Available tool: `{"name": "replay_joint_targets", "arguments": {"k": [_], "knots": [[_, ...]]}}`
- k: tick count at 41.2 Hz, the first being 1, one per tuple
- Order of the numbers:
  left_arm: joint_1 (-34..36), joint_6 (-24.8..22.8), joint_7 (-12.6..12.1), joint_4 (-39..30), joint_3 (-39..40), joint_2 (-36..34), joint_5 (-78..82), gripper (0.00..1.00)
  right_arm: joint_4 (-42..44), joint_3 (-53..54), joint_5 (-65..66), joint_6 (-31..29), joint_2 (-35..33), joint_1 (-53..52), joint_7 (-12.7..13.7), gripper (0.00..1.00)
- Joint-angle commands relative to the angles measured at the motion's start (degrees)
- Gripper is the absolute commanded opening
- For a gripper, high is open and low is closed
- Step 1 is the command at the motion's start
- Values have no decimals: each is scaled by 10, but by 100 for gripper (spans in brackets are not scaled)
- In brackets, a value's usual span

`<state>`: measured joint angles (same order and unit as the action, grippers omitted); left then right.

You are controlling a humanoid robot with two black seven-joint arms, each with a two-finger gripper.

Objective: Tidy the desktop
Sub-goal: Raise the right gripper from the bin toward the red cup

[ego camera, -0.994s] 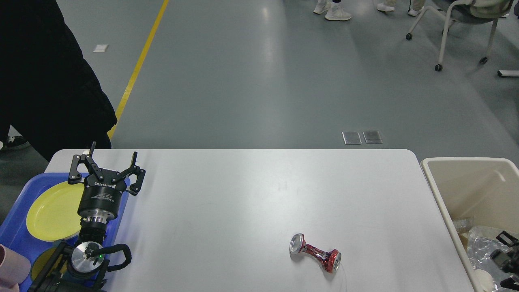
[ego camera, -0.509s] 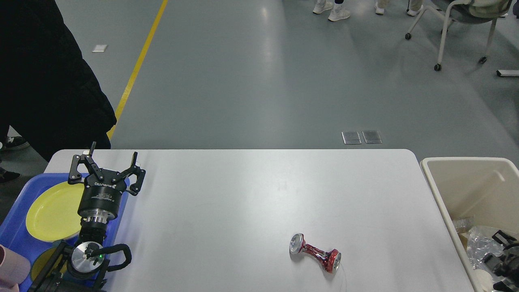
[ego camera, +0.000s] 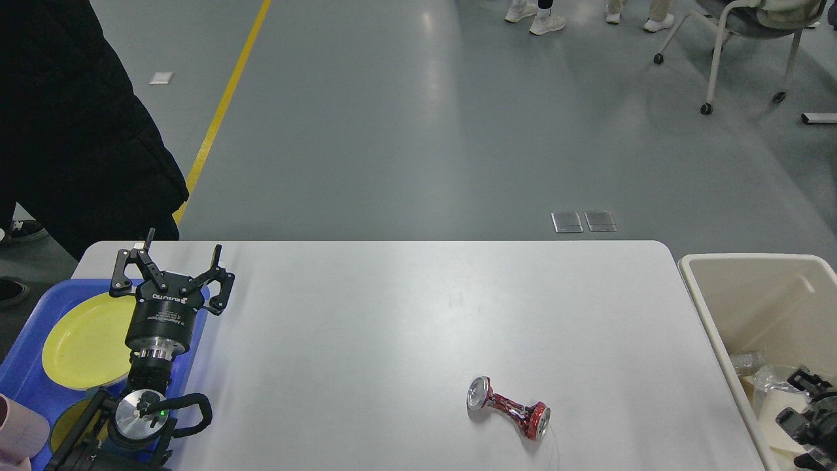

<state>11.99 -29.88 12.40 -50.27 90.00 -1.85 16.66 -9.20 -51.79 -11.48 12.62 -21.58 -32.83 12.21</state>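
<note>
Desktop [ego camera: 392, 327] fills the lower view, bare except for a crushed red can [ego camera: 509, 407] lying on its side, right of centre. Step in hand, judged: releasing another item into the beige bin [ego camera: 719, 314]. Right gripper [ego camera: 805, 418] sits low over the bin; its fingers are opening. Left gripper [ego camera: 171, 273] hovers spread, empty, at the blue tray [ego camera: 26, 386].

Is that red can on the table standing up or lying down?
Lying down. The crushed red can rests on its side on the white desktop, its middle squeezed thin and both round silver ends facing sideways.
</note>
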Motion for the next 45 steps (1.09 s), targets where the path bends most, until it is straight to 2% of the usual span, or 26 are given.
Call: {"name": "replay_joint_targets", "arguments": {"k": [1,9,16,22,24,29,33,41,45], "knots": [[0,0,0,0,0,0,-1,97,-2,-1,5,-5,-1,-6,0,100],[0,0,0,0,0,0,-1,96,-57,-4,6,-31,-28,-54,0,100],[0,0,-1,0,0,0,-1,96,-195,-17,37,-112,-103,-202,3,100],[0,-1,-1,0,0,0,0,96,-269,-61,80,-195,-123,-338,5,100],[0,0,-1,0,0,0,-1,96,-303,-89,83,-243,-126,-410,5,100],[0,0,-1,0,0,0,-1,96,-367,-153,85,-315,-104,-536,5,100],[0,-1,-1,0,0,0,-1,96,-439,-218,82,-392,-34,-679,6,100],[0,-1,-1,0,0,0,-1,96,-506,-223,79,-495,34,-812,6,100],[0,0,-1,0,0,0,-1,96,-581,-217,78,-523,74,-888,6,100]]}}
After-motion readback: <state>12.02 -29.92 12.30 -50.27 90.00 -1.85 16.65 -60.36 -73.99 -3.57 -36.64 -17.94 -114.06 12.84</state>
